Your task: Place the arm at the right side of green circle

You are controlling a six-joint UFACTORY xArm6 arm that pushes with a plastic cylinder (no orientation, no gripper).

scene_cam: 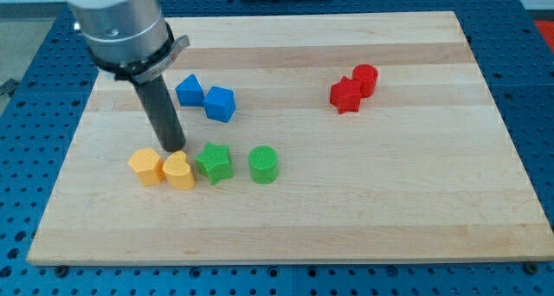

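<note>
The green circle (263,164), a short green cylinder, stands on the wooden board (372,201) left of centre, just below the view's middle. My tip (174,149) is well to the view's left of it, just above the yellow heart (180,170) and beside the yellow hexagon-like block (146,166). A green star (214,163) sits between my tip and the green circle, close to the circle's left side. The rod rises from the tip to the grey arm body at the view's top left.
A blue triangle-like block (190,90) and a blue cube (220,103) lie above the green star. A red star (345,94) and a red cylinder (365,79) touch each other at the upper right. Blue perforated table surrounds the board.
</note>
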